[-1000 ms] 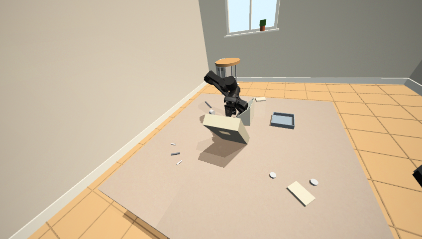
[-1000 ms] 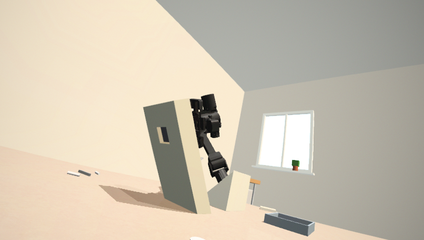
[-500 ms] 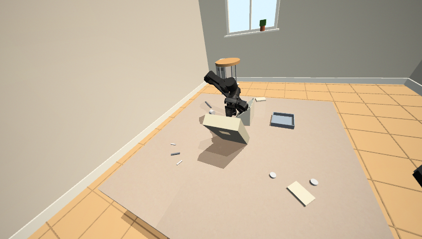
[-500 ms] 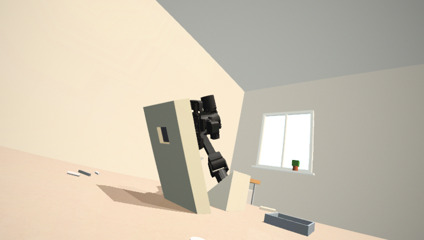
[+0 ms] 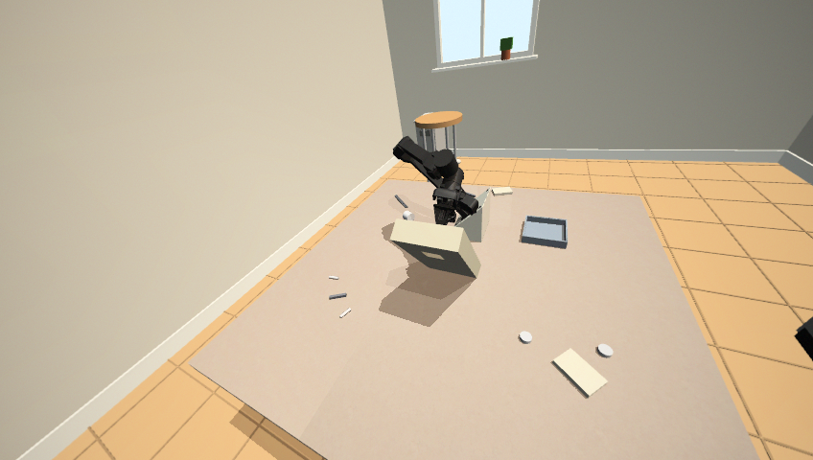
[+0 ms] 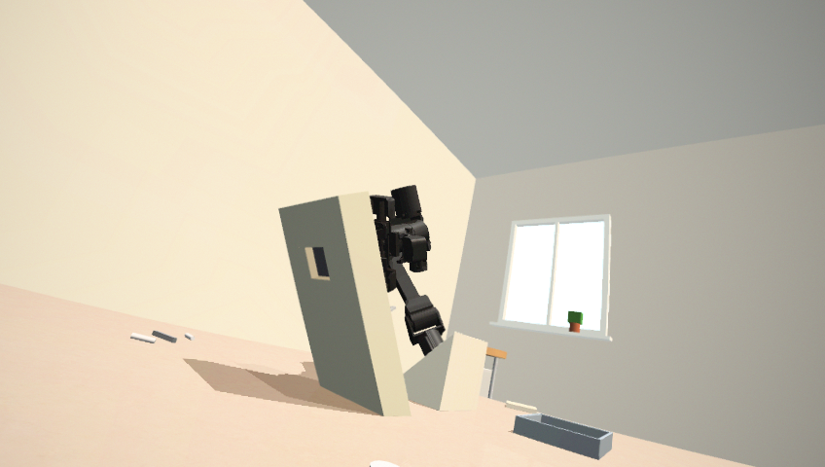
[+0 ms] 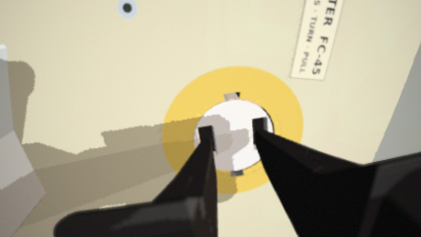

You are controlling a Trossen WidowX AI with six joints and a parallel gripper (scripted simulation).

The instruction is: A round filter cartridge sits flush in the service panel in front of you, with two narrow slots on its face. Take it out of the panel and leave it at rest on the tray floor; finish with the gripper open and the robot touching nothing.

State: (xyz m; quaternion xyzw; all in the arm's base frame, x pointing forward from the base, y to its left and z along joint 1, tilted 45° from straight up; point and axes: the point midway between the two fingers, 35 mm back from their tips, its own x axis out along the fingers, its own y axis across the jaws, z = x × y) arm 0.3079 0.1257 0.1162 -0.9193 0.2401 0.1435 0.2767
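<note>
Item, one round white filter cartridge [image 7: 242, 153], seated in the cream service panel [image 5: 428, 232] [image 6: 353, 301] [image 7: 99, 44] inside a flat yellow ring [image 7: 289, 114]; small notches at the ring's inner edge, two dark slots across the face. Item, one black parallel-jaw gripper [image 5: 444, 220] [image 7: 233, 141], its fingers parted partway with nothing clamped between them, a tip at each slot; whether the tips have entered, we cannot tell. Item, one blue-grey rectangular open tray [image 5: 566, 233] [image 6: 555, 443], beyond the panel towards the mat's right edge in the top view, nothing seen on its floor there. Item, one cream slab [image 5: 579, 372], near the mat's lower right corner, two pale discs close by. Progress: we judge the approach done or nearly so; seating the tips, turning, pulling, carrying, release and withdrawal are left. Lettering: one pale label [image 7: 316, 39] on the panel, cut off by the view's upper edge, of which we read "TER FC-45" and, beneath, "S · TURN · PULL"; we make out no brand.
</note>
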